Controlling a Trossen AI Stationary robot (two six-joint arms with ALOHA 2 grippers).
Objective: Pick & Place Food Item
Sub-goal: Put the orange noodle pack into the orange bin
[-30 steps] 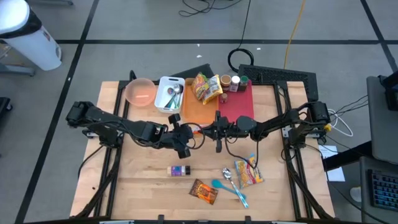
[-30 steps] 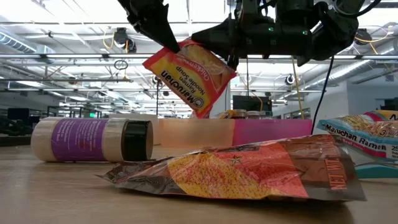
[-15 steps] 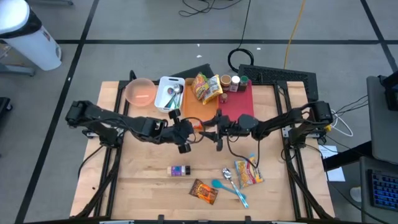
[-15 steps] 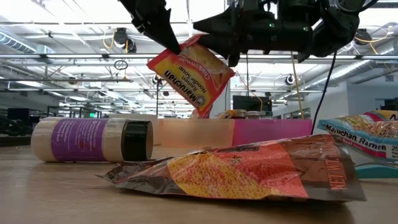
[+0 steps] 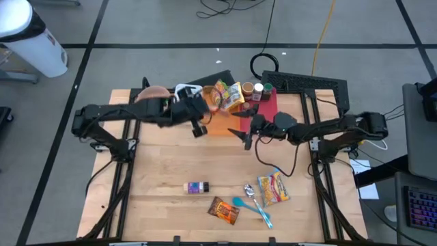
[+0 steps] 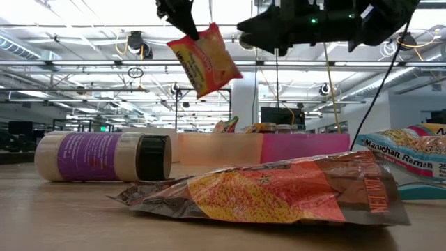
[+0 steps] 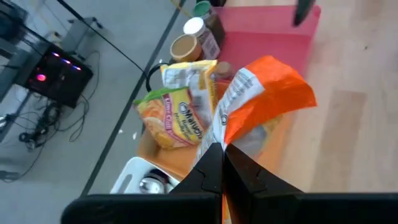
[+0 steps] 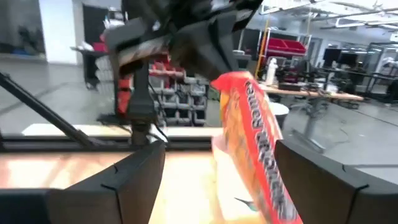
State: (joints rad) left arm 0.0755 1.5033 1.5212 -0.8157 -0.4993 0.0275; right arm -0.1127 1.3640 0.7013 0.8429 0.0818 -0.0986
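The left arm reaches across the back of the surface (image 5: 164, 171), stretched out level from its base toward the orange board (image 5: 220, 121). Its tool (image 5: 203, 116) is clamped tight on one corner of a ramen pack (image 6: 203, 58), which hangs in the air, tilted, over the middle of that board. In the left wrist view the two dark fingers (image 7: 214, 171) meet on the pack's crimped edge, with the orange wrapper fanning out beyond them.

The right arm comes in from the other side, bent at the elbow, and its tool (image 5: 240, 133) sits just off the board's right corner, over the edge of the red mat (image 5: 268, 115). Its fingers stand spread apart and hold nothing; the pack shows between them in the right wrist view, held only by the left tool.

On the board's far end lie two more noodle packs (image 5: 227, 94), and beside them, at the top of the red mat, stand some small jars (image 5: 254, 90). Left of the board is a white tray (image 5: 184, 104) with cutlery in it; I can't make out each piece. Further left of the tray sits a pink bowl (image 5: 151, 96), partly hidden by the left arm, and I can't tell what is in it.
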